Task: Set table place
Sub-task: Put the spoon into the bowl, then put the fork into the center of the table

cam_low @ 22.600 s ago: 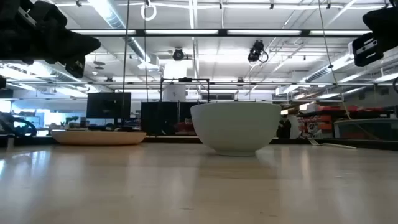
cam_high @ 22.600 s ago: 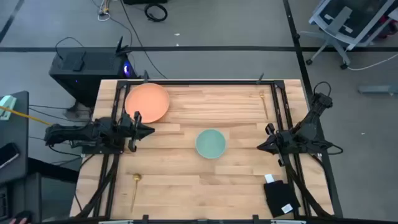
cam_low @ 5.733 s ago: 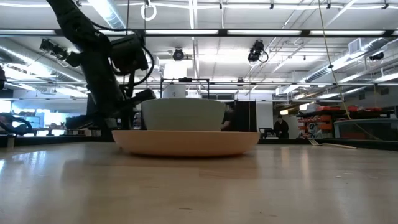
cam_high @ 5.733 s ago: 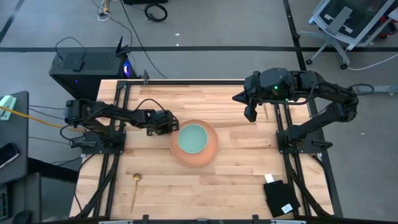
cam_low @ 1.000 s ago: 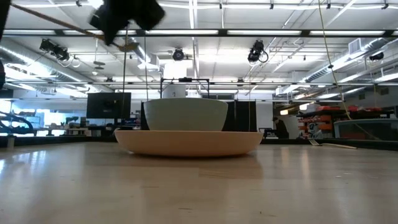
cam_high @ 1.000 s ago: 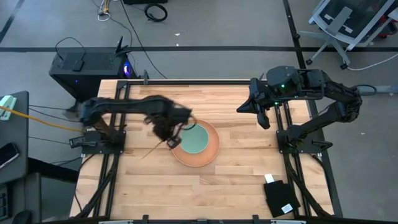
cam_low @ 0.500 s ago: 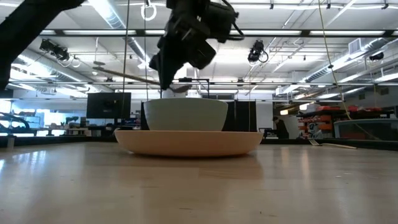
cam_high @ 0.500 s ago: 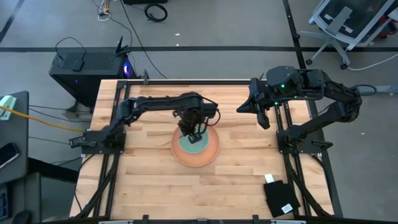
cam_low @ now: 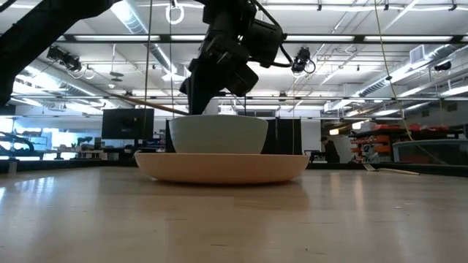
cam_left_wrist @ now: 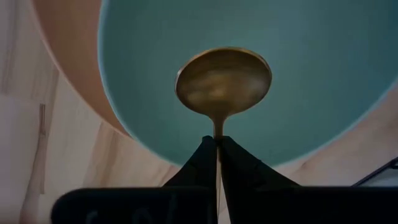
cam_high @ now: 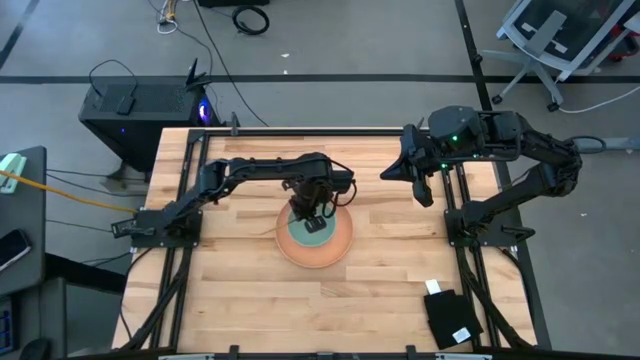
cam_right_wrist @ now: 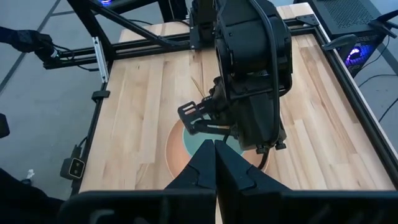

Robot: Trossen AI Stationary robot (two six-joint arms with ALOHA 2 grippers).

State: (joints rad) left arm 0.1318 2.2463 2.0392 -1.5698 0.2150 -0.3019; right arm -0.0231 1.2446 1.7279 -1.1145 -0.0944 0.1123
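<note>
The pale teal bowl [cam_high: 322, 233] stands in the salmon-orange plate [cam_high: 300, 250] at the middle of the wooden table [cam_high: 380, 290]. My left gripper [cam_high: 312, 216] hangs just over the bowl, shut on the gold spoon [cam_left_wrist: 224, 79], whose round head is above the bowl's hollow [cam_left_wrist: 311, 74]. My right gripper [cam_high: 390, 174] is shut and empty, raised over the far right of the table. The gold fork [cam_low: 391, 171] lies flat on the table at the right in the low view; my right arm hides it in the high view. My left gripper pinches the spoon's slim handle [cam_left_wrist: 216, 132] between its two fingers, just behind the round head. The fingers come from above, slanting down into the bowl, and cross the handle steeply. The handle's free end [cam_low: 139, 102] sticks out behind the gripper, tilted up. Whether the head touches the bowl, I cannot tell.
A black pouch with a white tag [cam_high: 448, 318] lies at the near right corner. Black rails [cam_high: 455, 200] run along the table's sides under both arms. Bare wood lies near of the plate and to its right.
My left gripper has carried the spoon from the table's near left toward the table's right, over the bowl, then down until its fingertips reach the bowl's rim. The spoon's head now points into the bowl. The plate and bowl have come together at the table's middle.
</note>
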